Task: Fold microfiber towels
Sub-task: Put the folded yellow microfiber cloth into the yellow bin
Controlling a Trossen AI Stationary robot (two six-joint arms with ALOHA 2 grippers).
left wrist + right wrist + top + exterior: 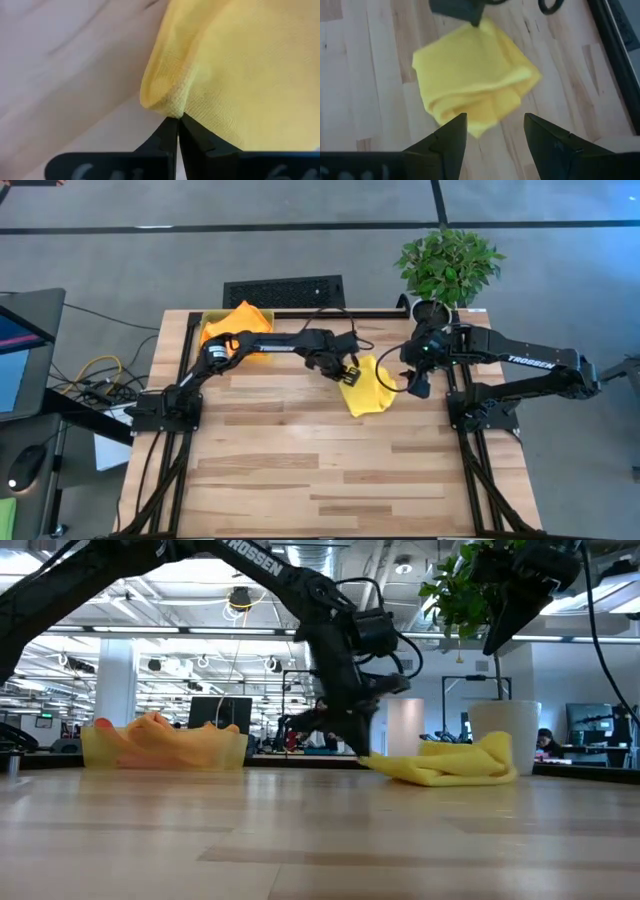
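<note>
Left gripper (351, 373) fingers clamped on edge of the folded soft yellow microfiber towel (366, 388), frame centre on wooden table (300, 470). Right gripper (419, 387) fingers apart, hovering just right of it.

Potted plant (448, 265) @ table (330, 470) far edge; yellow bin (100, 748) opp. corner.

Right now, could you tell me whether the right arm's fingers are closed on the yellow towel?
No, the right gripper hangs above the yellow towel with its fingers spread apart and gripping nothing.
</note>
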